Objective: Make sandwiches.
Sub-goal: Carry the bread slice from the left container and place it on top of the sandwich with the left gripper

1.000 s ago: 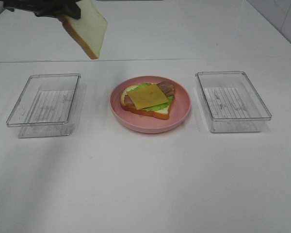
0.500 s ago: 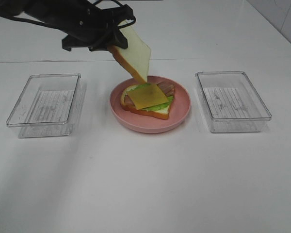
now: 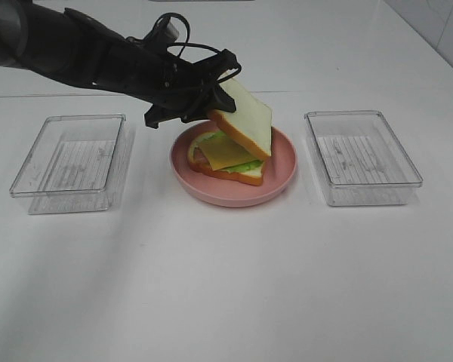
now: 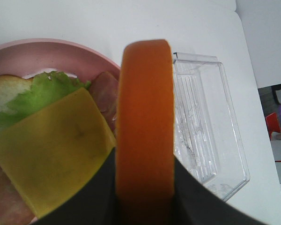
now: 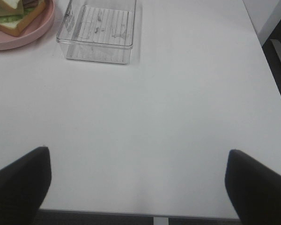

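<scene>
left gripper clamps top bread slice, tilted over cheese on plate; right gripper open, far.

Looks like a lab or robot test setup, not a real kitchen: bare white table filling the frame, two identical clear plastic bins left and right of center, black robot arm upper left, plain white wall upper right.

White table; pale wall behind; floor barely visible, perhaps dark.
</scene>
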`<control>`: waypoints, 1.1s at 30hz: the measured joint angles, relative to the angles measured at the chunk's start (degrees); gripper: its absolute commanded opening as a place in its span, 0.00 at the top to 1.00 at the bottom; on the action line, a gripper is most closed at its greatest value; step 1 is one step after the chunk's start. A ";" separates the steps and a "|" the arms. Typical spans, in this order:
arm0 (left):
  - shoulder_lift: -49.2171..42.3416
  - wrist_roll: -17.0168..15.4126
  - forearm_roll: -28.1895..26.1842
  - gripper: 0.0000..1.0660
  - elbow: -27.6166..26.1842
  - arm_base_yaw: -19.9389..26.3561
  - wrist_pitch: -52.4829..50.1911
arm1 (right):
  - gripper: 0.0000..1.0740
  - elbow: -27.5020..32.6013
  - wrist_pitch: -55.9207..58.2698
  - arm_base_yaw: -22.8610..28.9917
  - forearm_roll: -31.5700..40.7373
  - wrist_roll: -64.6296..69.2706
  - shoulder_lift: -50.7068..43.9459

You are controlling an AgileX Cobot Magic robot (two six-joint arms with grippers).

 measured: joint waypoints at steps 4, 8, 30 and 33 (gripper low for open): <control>1.72 2.01 -2.35 1.00 0.00 0.00 -0.17 | 0.08 0.00 0.00 0.00 0.40 0.00 0.00; 2.81 2.18 -2.41 0.99 0.00 0.00 -0.29 | 0.08 0.00 0.00 0.00 0.40 0.00 0.00; 2.58 -5.67 8.48 0.24 0.00 0.06 -3.04 | 0.08 0.00 0.00 0.00 0.40 0.00 0.00; 2.01 -11.40 13.75 0.24 0.00 0.06 -2.92 | 0.08 0.00 0.00 0.00 0.40 0.00 0.00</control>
